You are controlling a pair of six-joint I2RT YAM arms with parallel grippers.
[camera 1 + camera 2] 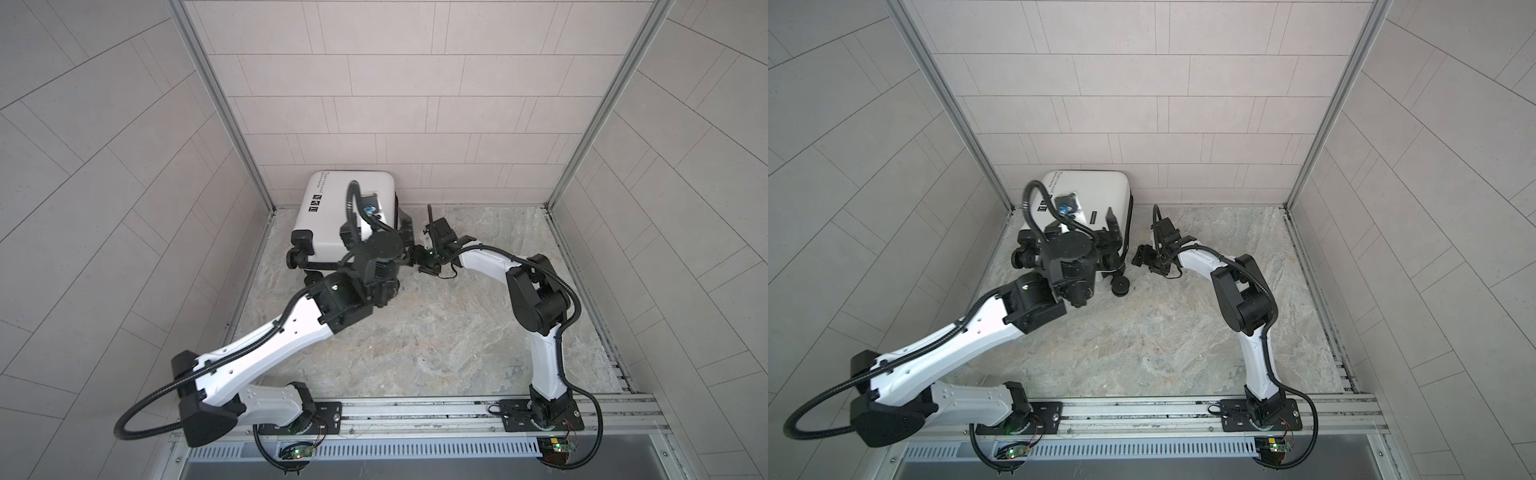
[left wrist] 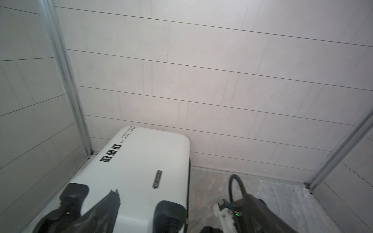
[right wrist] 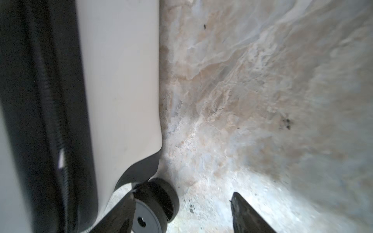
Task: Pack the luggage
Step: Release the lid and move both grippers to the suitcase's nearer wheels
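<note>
In the far corner of the grey marbled tabletop [image 1: 415, 332], the small white hard-shell suitcase [image 1: 328, 232] lies shut, left gripper [image 1: 1084, 226] spread empty over it, right gripper [image 3: 182, 195] open by its black spinner wheel [image 3: 153, 203]; likely wrap-up, next both arms should back off without nudging it.

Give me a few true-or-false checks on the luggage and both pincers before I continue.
1. The luggage is closed. True.
2. It stands upright on its wheels. False: it lies flat on a broad side.
3. The left pincer is clamped on a wheel. False: it is open, above the luggage.
4. The right pincer is open beside the luggage, near a wheel. True.
</note>
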